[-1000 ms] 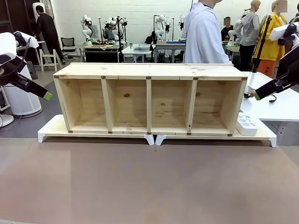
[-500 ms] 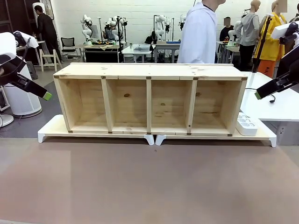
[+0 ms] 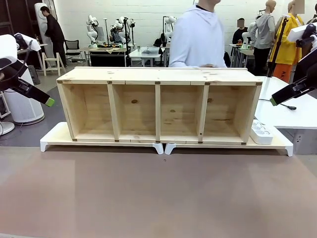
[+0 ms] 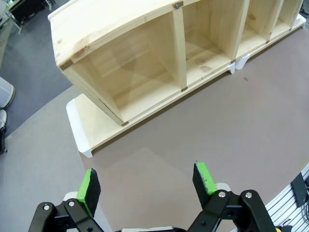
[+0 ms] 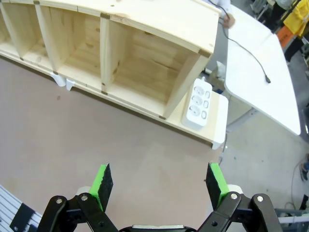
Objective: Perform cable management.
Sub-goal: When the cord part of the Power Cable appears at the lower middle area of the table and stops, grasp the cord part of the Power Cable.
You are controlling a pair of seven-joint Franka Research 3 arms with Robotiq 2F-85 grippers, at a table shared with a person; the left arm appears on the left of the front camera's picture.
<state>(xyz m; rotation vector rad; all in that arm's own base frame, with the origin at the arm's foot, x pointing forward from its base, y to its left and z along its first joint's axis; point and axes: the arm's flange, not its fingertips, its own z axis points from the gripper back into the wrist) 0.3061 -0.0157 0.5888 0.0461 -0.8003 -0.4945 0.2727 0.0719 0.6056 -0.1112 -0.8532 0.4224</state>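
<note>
The cable [image 5: 251,58] is a thin black cord lying across the white side table [image 5: 256,92], its small plug [image 5: 267,79] resting on the tabletop. In the front view the cable [image 3: 285,104] shows to the right of the wooden shelf [image 3: 158,75]. A person's hand [image 5: 227,19] is at the cord's far end, behind the shelf's corner. My left gripper [image 4: 147,181] hangs open above the brown table, left of the shelf. My right gripper [image 5: 159,181] is open too, high over the table in front of the shelf's right end. Both hold nothing.
The four-bay wooden shelf [image 4: 120,29] stands on white boards [image 3: 54,136]. A white power strip [image 5: 198,104] lies on the board beside the shelf's right end [image 3: 261,133]. A person in a white top [image 3: 198,42] stands behind the shelf.
The person has walked left behind the shelf, and the cable has been drawn along the white table. Neither arm has moved.
</note>
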